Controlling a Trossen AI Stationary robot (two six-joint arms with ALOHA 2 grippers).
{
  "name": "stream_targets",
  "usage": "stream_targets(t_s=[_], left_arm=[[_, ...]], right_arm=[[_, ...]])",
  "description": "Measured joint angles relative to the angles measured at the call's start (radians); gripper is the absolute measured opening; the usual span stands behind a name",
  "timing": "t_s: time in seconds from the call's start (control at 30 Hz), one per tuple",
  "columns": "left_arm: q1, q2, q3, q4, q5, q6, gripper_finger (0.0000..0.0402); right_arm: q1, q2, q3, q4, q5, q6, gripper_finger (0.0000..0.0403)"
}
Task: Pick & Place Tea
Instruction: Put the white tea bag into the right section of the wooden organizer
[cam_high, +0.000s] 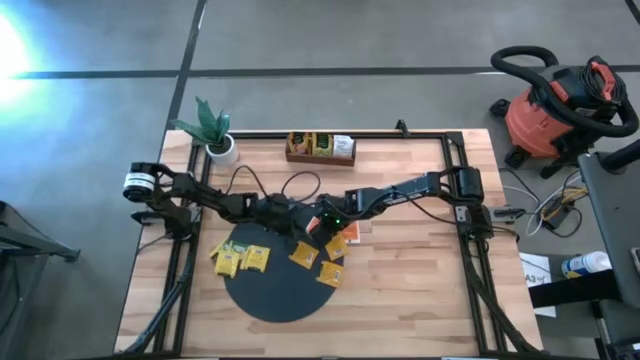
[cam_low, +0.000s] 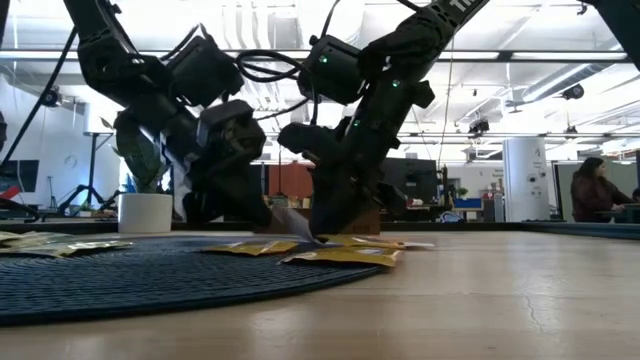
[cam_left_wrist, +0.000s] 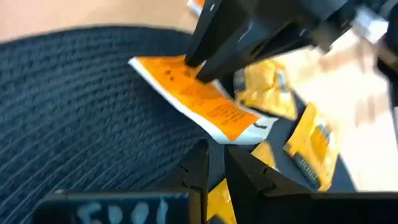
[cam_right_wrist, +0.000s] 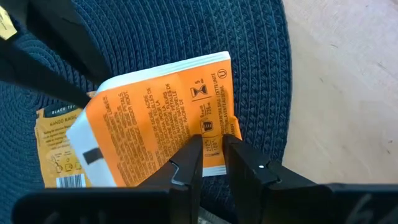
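From above, the orange packet (cam_high: 318, 222) is mostly covered by the two claws meeting over it. The print on the yellow packets (cam_high: 243, 260) is too small to read from above. The tabletop (cam_high: 420, 290) runs past the near edge.

The high view looks straight down from well above on the whole desk (cam_high: 400, 290) and the floor around it. The low view sits at desk height, facing level across the black round mat (cam_low: 120, 275) into the room. Each wrist view looks close along its own fingers at the orange tea packet (cam_right_wrist: 168, 130), which all four views share.
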Motion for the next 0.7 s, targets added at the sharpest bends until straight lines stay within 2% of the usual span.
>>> stream_targets(t_s=[0.3,0.4,0.5,0.57,0.7], left_arm=[[0.000,0.000,0.000,0.019,-0.003,0.030,0.0046],[-0.007,0.000,0.000,0.028,-0.004,0.107,0.0046],[-0.029,0.000,0.000,0.027,-0.008,0.245,0.0046],[-0.048,0.000,0.000,0.027,-0.045,0.335,0.0046],[-0.081,0.000,0.000,0.027,-0.188,0.477,0.0046]], right_arm=[[0.002,0.000,0.000,0.001,0.002,0.022,0.0068],[0.002,0.000,0.000,0.002,0.002,0.024,0.0068],[0.002,0.000,0.000,0.003,0.000,0.026,0.0068],[0.002,0.000,0.000,0.003,0.000,0.026,0.0068],[0.002,0.000,0.000,0.004,0.000,0.026,0.0068]])
